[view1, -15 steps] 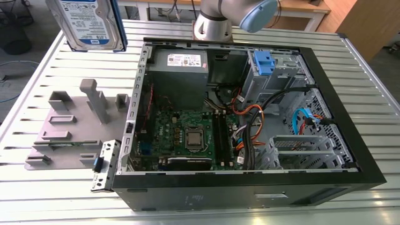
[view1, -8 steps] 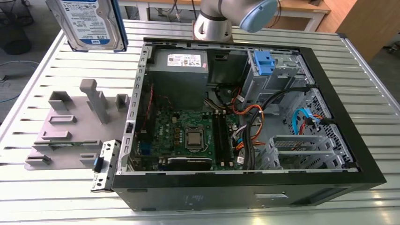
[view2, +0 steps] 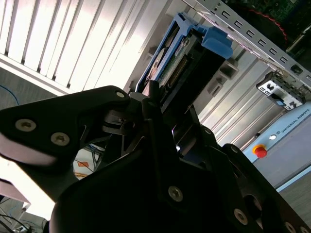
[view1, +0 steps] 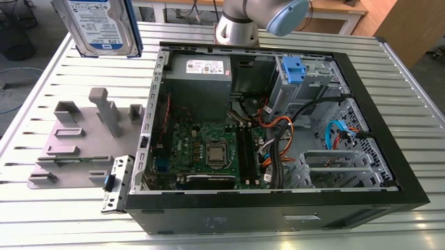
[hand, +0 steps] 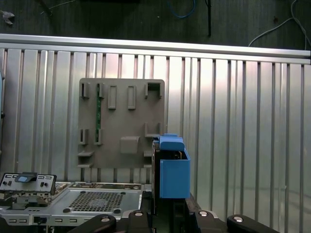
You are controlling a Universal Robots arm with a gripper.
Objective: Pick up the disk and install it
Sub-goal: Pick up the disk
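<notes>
Disk [view1: 101, 26] held aloft. In the second wrist view I saw the gripper [view2: 158, 104] clamped on one end of the disk, carrying it clear of the slatted table [view1: 62, 229]. It hung beyond the grey fixture plate [view1: 70, 151], off the open computer case [view1: 278, 219] toward the exterior view's left.

Disk [view1: 101, 23] hung in the air beside the open computer case [view1: 278, 216]

It stood upright, label showing, over the slatted table [view1: 56, 219] at the exterior view's far left, just off the case's far corner. A grey fixture plate [view1: 76, 148] lay nearer on that side. Inside the case were a green motherboard [view1: 208, 148] and a blue bracket [view1: 295, 70].
</notes>
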